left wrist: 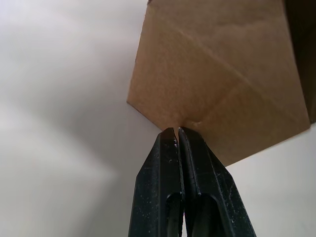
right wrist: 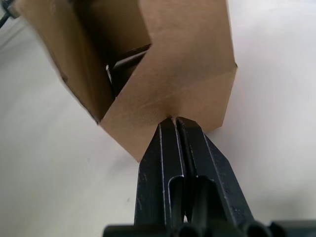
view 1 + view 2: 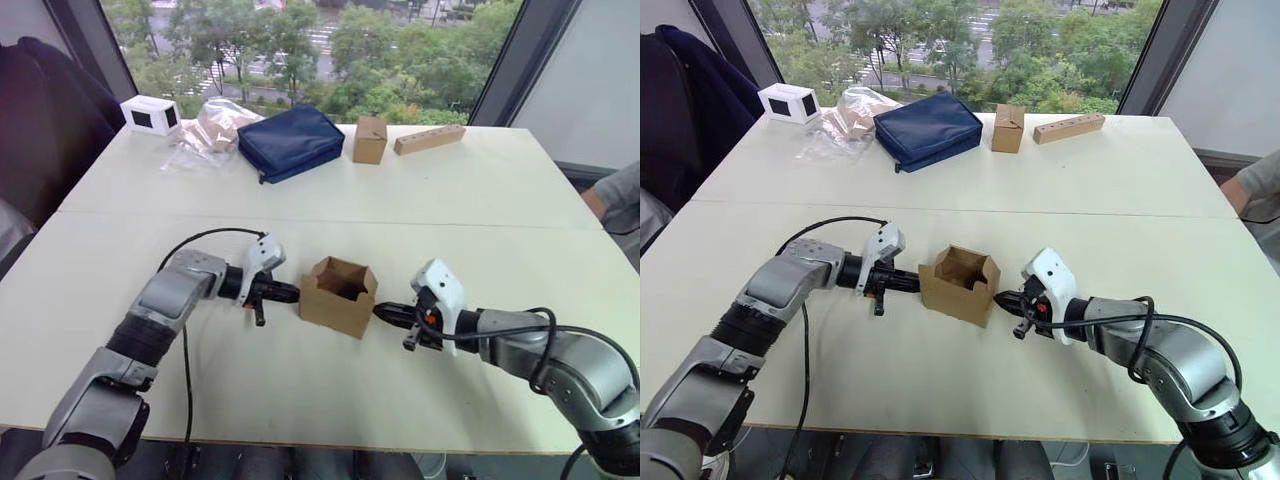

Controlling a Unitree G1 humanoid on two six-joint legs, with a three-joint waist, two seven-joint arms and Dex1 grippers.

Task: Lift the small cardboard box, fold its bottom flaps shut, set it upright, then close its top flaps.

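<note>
The small cardboard box (image 3: 337,300) stands mid-table with its top flaps up and its inside showing. My left gripper (image 3: 294,292) is shut, and its tips touch the box's left wall. My right gripper (image 3: 381,312) is also shut and presses its tips against the right wall. The box is pinched between the two. In the left wrist view the closed gripper (image 1: 177,131) meets a plain cardboard face (image 1: 217,74). The right wrist view has the gripper (image 2: 175,120) at a lower corner of the box (image 2: 187,69). Whether the box rests on the table or hangs just above it is not clear.
At the far side of the white table (image 3: 300,400) lie a smaller, taller brown box (image 3: 369,139), a long wooden block (image 3: 429,139), a navy pouch (image 3: 290,142), a clear plastic bag (image 3: 212,127) and a white device (image 3: 151,115). A person's sleeve (image 3: 618,195) shows at the right edge.
</note>
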